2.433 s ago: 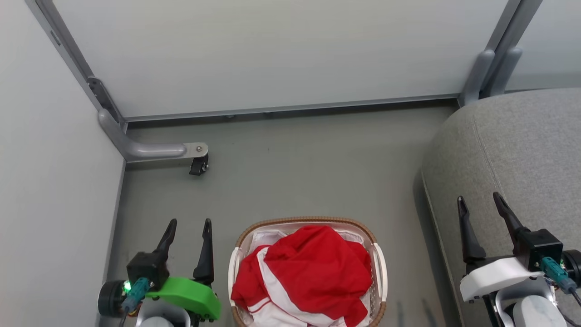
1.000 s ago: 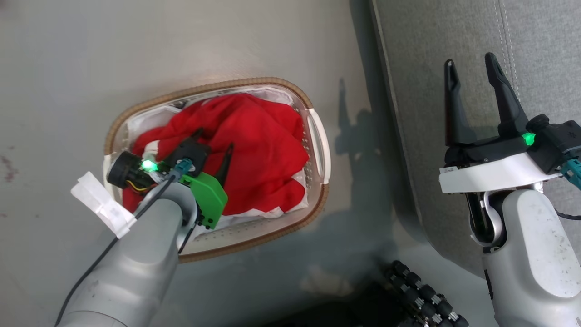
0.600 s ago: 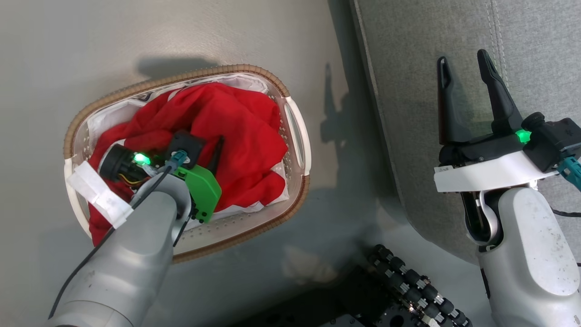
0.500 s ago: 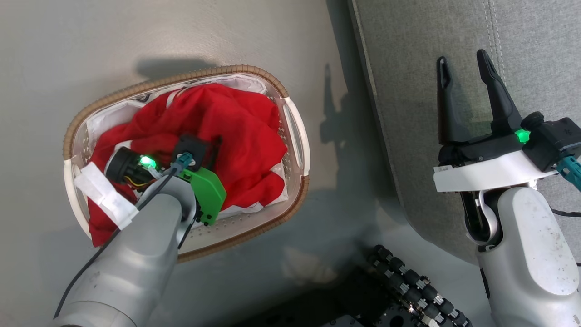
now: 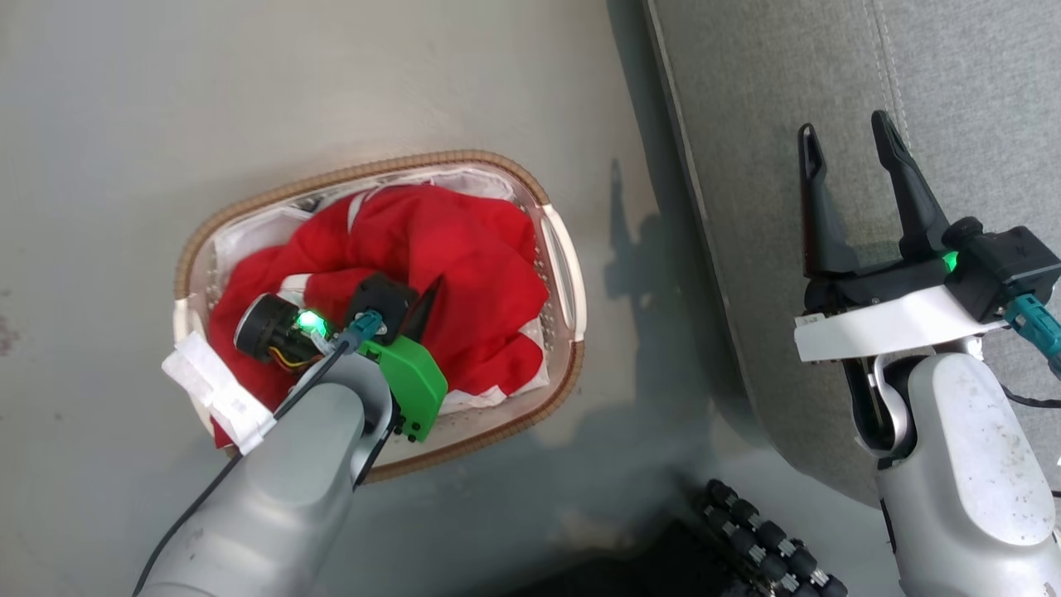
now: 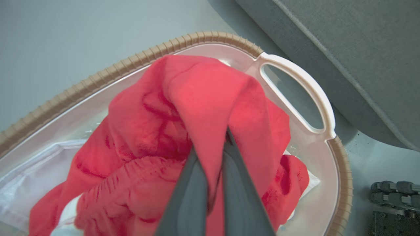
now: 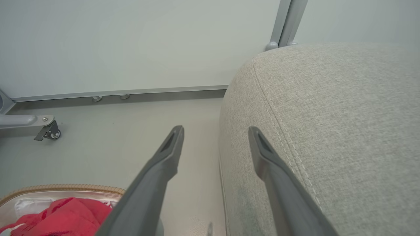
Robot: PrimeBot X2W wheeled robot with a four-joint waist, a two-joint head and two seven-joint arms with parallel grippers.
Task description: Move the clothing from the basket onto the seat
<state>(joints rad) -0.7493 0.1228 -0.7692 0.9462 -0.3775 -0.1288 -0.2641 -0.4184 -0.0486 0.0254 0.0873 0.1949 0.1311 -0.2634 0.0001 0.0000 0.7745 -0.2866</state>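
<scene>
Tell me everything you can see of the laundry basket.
The basket is oval, white perforated plastic with a brown woven rim, side handles and a white cloth liner. It stands upright on the floor, beside the sofa but apart. Red clothing heaps inside; the left hand, shut on a fold, reaches in.

Soft cloth, smooth plastic, coarse weave

The clothing [image 5: 464, 249] is matt, creased red cloth; the basket [image 6: 210, 35] is smooth perforated white plastic with a ribbed brown woven rim; at three o'clock, the seat [image 5: 787, 83] is coarse grey fabric; the floor [image 5: 249, 83] is smooth and faintly glossy.
</scene>
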